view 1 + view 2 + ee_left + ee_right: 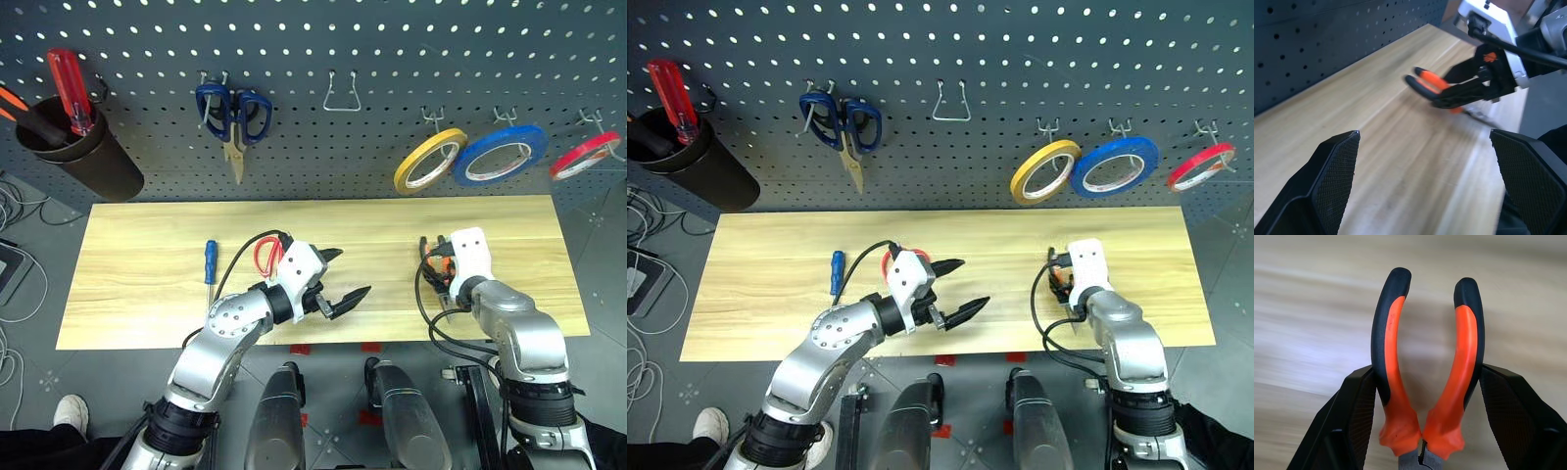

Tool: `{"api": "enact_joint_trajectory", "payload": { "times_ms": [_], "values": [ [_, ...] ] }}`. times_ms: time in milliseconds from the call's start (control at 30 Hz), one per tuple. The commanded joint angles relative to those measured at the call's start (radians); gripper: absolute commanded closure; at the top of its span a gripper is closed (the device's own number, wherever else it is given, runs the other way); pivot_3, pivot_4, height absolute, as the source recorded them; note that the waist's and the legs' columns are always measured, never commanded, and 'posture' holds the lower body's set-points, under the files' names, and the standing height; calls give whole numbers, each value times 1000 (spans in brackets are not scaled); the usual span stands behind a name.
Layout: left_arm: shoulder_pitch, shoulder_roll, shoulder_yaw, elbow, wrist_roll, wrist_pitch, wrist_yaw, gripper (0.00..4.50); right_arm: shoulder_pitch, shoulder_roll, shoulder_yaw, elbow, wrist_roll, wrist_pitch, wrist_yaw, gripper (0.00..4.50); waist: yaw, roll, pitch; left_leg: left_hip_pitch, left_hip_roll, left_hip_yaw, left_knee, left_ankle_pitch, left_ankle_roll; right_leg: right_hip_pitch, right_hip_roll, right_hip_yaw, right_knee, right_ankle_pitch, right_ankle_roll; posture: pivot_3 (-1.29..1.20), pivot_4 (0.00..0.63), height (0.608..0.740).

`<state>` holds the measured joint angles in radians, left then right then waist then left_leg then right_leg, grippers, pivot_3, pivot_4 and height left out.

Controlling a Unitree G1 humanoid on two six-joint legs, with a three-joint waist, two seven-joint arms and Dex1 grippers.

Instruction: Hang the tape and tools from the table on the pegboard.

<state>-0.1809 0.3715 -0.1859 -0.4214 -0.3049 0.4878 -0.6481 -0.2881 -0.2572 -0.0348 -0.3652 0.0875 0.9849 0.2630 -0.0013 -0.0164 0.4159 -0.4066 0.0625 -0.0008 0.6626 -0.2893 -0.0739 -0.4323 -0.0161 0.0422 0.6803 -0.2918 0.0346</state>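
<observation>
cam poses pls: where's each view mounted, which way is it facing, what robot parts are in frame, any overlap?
Left and right eye: head stereo pair, looking forward and down at the table and pegboard; both arms show.
Left wrist: on the left arm, looking along the open left gripper across the table at the right gripper.
Right wrist: along the right gripper, jaws closed on the pliers.
Shared: both wrist views show the pliers.

You have bright, even overhead light on the table (pixel 147 255) and the pegboard (pixel 392 39), with only soft, short shadows and no harsh glare. In your right wrist view the wood streaks with motion blur behind the sharp pliers (pixel 1425 357). In your left wrist view the near fingertips (pixel 1334 171) are crisp, while the far tabletop goes soft.
</observation>
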Motion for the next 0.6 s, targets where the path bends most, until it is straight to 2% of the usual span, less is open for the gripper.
{"api": "enact_joint_trajectory", "payload": {
  "times_ms": [33,100,267,600],
  "values": [
    [78,3,63,-139,-99,89,32,0,38,20,41,-145,80,-37,61,1536,1,0,-5,-2,0,0,1,0,-1,-3,0,0,1,0,0,101,348,740],
    [110,-6,96,-183,-135,130,64,0,48,20,79,-191,108,-69,97,1536,2,0,-7,-9,0,-1,3,1,-2,-9,-2,-2,2,0,0,100,331,740],
    [143,-41,147,-250,-192,179,148,0,-24,65,142,-248,152,-237,145,1536,3,-3,-16,-12,-1,-2,8,2,-2,-9,-2,-3,3,2,1,110,296,740],
    [66,-93,160,-259,-189,173,265,0,-253,79,160,-69,-31,-748,62,1536,14,-10,-63,-16,-3,-7,15,2,-2,-8,1,-7,3,5,1,131,258,740]
  ]
}}
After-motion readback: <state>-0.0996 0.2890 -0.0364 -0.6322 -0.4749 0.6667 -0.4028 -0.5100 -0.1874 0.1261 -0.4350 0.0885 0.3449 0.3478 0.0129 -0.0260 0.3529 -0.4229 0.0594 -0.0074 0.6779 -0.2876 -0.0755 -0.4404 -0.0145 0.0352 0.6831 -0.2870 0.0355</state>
